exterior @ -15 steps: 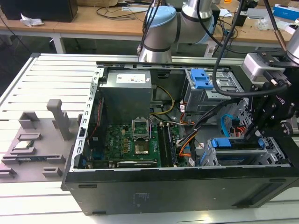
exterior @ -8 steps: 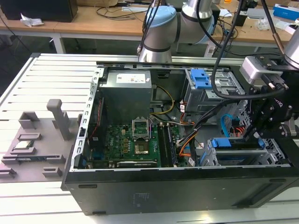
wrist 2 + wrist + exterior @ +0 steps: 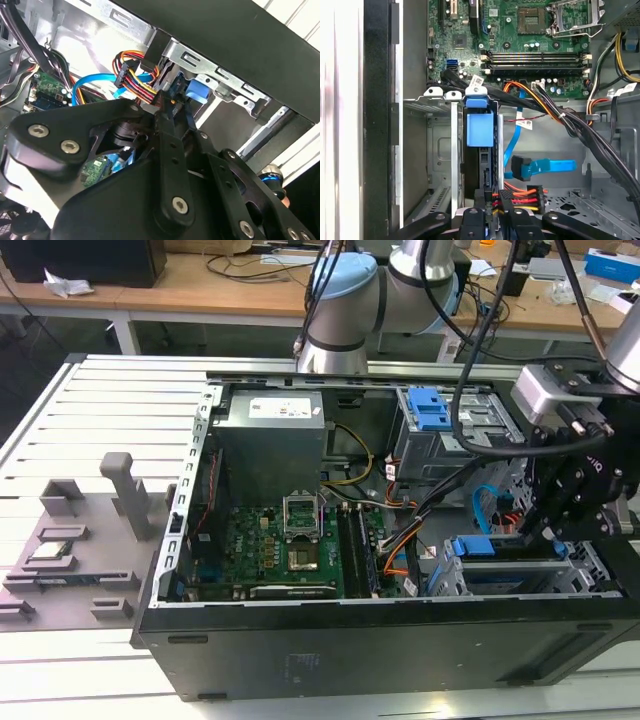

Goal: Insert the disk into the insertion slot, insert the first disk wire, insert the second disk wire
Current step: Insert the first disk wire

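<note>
Currently, at 3 o'clock from the motherboard point(image 3: 285, 540) in the exterior view, my gripper point(image 3: 492, 197) clamps the multicoloured disk wire point(image 3: 136, 82) beside the disk point(image 3: 480, 129) seated in the insertion slot point(image 3: 500, 580).

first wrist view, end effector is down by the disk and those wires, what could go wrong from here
1. The coloured wires run right at the end effector, close beside the disk. A skewed push could strain them or jam them against the blue carrier.
2. The loose blue cable lies beside the disk and might snag on the end effector's linkage.
</note>
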Available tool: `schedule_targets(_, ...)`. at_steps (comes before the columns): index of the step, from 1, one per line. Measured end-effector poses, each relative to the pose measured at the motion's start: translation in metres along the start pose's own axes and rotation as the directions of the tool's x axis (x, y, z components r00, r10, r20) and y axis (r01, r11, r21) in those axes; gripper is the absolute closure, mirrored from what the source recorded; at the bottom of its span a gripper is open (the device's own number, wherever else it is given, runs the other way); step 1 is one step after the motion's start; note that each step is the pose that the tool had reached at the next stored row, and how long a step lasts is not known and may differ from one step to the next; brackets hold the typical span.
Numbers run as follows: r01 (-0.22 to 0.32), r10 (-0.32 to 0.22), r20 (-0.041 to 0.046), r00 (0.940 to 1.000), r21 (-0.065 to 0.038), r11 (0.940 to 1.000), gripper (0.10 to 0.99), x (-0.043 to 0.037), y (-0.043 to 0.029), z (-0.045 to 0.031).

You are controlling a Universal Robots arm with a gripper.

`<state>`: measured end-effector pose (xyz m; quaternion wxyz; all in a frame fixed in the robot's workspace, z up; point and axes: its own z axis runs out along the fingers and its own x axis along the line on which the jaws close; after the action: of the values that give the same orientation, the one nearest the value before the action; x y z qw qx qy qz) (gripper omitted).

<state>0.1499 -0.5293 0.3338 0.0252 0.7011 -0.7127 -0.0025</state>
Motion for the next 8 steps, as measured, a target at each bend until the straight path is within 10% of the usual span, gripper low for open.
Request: schedule_targets(8, 0.000, 0.000, -0.0001, 1.0000, 0.000, 1.0000, 0.843, -0.0005, 0.0012, -0.0292)
